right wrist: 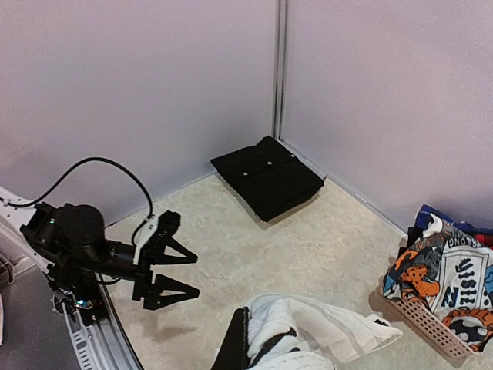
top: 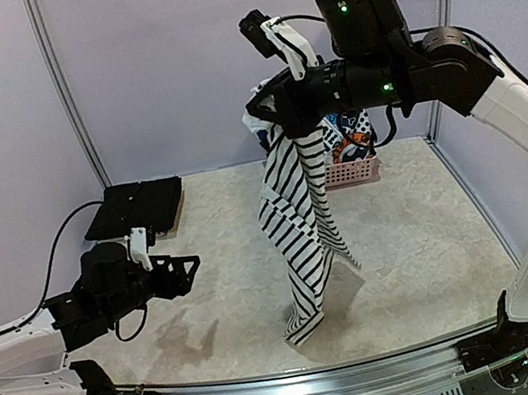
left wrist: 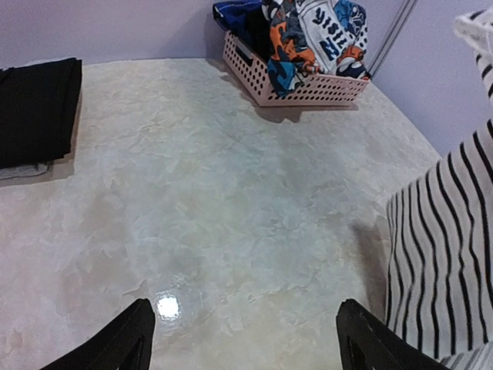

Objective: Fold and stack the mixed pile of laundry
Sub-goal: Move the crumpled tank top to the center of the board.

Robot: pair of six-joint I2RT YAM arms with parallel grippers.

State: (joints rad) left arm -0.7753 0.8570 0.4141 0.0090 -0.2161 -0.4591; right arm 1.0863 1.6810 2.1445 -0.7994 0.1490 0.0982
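A white garment with thin black stripes [top: 298,217] hangs high over the table's middle, and its lower end brushes the surface. My right gripper [top: 272,105] is shut on its bunched top edge [right wrist: 308,331], with one black finger [right wrist: 239,343] showing beside the cloth. My left gripper [top: 191,270] hovers low at the left, open and empty, its fingers [left wrist: 131,331] wide apart. It points toward the striped garment [left wrist: 443,262], which hangs at its right. More of the laundry pile, including a blue-orange graphic print piece [top: 347,138], fills the pink basket [top: 366,173].
A folded black garment [top: 134,207] lies at the back left corner by the wall. The pink latticed basket [left wrist: 296,89] stands at the back right against the wall. Pale lilac walls close off the back and both sides, and a metal rail [top: 323,370] runs along the near edge.
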